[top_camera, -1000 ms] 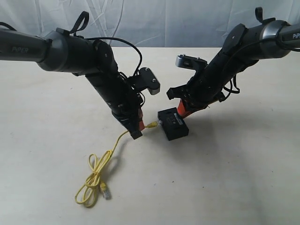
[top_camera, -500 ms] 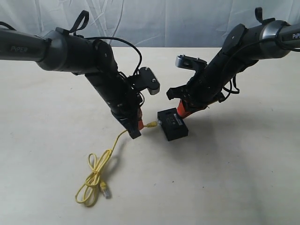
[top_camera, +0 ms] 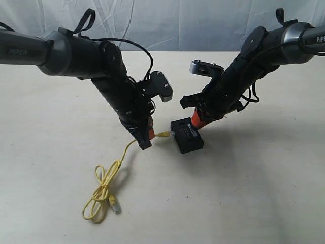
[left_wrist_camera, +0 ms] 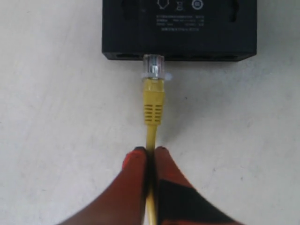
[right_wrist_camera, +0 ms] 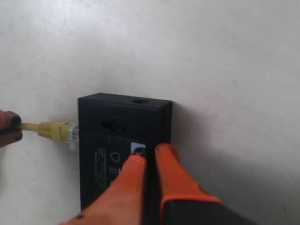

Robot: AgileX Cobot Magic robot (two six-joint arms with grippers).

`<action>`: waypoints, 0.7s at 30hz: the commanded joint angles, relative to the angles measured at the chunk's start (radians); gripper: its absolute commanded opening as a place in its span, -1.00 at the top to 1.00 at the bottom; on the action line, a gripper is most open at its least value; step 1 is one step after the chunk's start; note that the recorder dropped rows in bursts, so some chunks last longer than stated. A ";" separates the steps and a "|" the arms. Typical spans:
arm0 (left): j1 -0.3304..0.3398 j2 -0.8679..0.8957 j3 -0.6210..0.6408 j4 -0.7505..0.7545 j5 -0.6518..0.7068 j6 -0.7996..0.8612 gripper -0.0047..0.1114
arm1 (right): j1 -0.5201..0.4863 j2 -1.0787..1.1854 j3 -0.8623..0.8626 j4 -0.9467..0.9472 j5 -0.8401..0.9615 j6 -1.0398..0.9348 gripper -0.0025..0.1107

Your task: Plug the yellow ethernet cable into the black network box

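The black network box (top_camera: pixel 188 136) lies flat on the table between the two arms. The yellow ethernet cable (top_camera: pixel 104 189) runs from a loose loop on the table up to my left gripper (top_camera: pixel 147 141), which is shut on the cord just behind the yellow boot (left_wrist_camera: pixel 153 101). Its clear plug (left_wrist_camera: pixel 153 65) meets a port in the box's side face (left_wrist_camera: pixel 178 51), with much of the clear body still showing outside. My right gripper (right_wrist_camera: pixel 149 149) is shut, its orange fingertips pressing on the box's top (right_wrist_camera: pixel 112 154) at the far edge.
The cable's other plug (top_camera: pixel 115 206) lies free on the table near the loop. A grey camera housing (top_camera: pixel 163 87) sticks out from the left wrist, close to the right arm's camera (top_camera: pixel 205 67). A white cloth backdrop (top_camera: pixel 167 23) hangs behind the pale table.
The left arm has shifted very slightly; the plug stays against the box's port and the right gripper stays on the box.
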 commanded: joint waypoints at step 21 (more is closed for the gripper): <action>-0.006 -0.015 -0.002 -0.017 -0.023 0.002 0.91 | 0.007 0.006 0.004 0.013 0.021 -0.006 0.85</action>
